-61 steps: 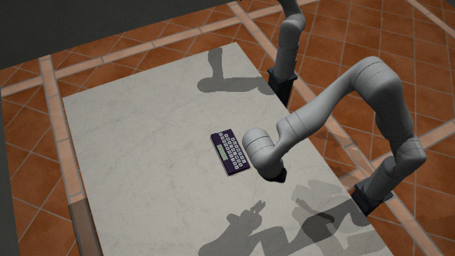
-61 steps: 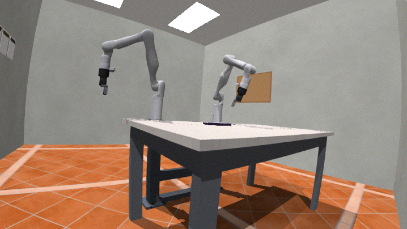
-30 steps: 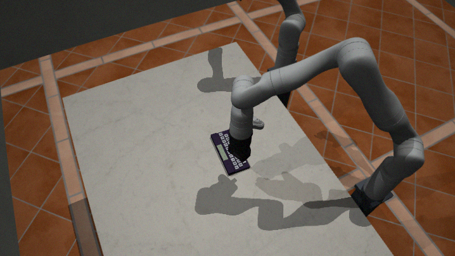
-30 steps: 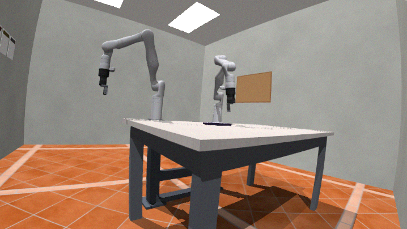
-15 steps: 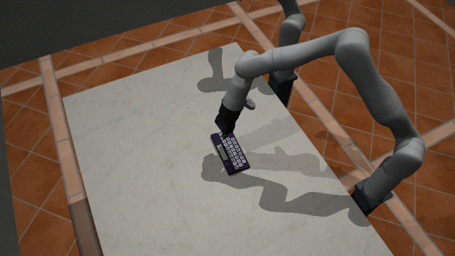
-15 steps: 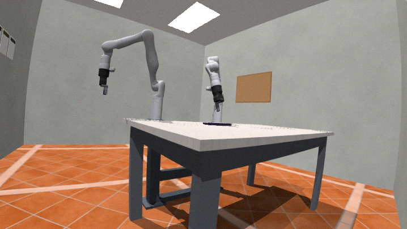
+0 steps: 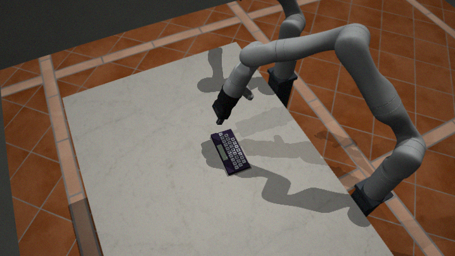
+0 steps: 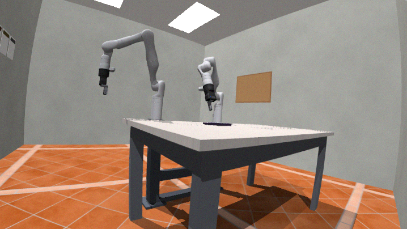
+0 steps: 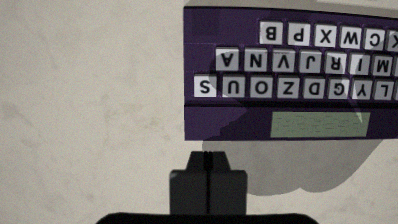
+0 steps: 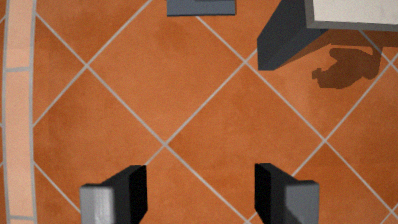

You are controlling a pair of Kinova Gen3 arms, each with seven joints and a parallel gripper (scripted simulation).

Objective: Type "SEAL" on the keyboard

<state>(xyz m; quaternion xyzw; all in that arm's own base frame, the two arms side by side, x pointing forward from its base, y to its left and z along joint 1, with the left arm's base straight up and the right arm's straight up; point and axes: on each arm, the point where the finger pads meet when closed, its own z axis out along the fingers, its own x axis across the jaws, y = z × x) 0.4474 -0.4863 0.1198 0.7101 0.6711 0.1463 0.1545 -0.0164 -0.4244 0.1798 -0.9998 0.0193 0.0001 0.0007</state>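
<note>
Hovering above the table (image 7: 142,178) (image 8: 199,132) (image 9: 75,100) (image 10: 360,12), the left gripper (image 7: 219,121) (image 8: 210,107) (image 9: 207,173) has its fingers pressed together, nothing between them. It leans at a tilt near the S end of the keyboard (image 7: 246,168) (image 8: 216,124) (image 9: 200,120), raised clear of it and touching no key. The keyboard lies flat on the table, purple with pale keys and a greenish screen (image 7: 222,152) (image 9: 320,125) along one side. From the left wrist the letters read upside down: the S key (image 7: 220,134) (image 9: 205,86) sits at the end of the row nearest the screen, the L key (image 9: 384,86) farther along that row, and the A key (image 9: 227,59) at the end of the middle row. The E key can't be made out in that view — the keyboard runs off the frame. The marks on the screen are too faint to read. A shadow falls across part of the keys and screen. The right gripper (image 8: 105,90) (image 10: 200,187) hangs well apart from the keyboard, out past the table's edge over the tiled floor (image 8: 93,170) (image 10: 200,100) — fingers spread wide, holding nothing.

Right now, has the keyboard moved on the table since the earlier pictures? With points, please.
No, the keyboard (image 7: 222,152) (image 8: 217,124) sits unshifted against the table's edges (image 7: 83,187) (image 8: 241,143) in the top view.
</note>
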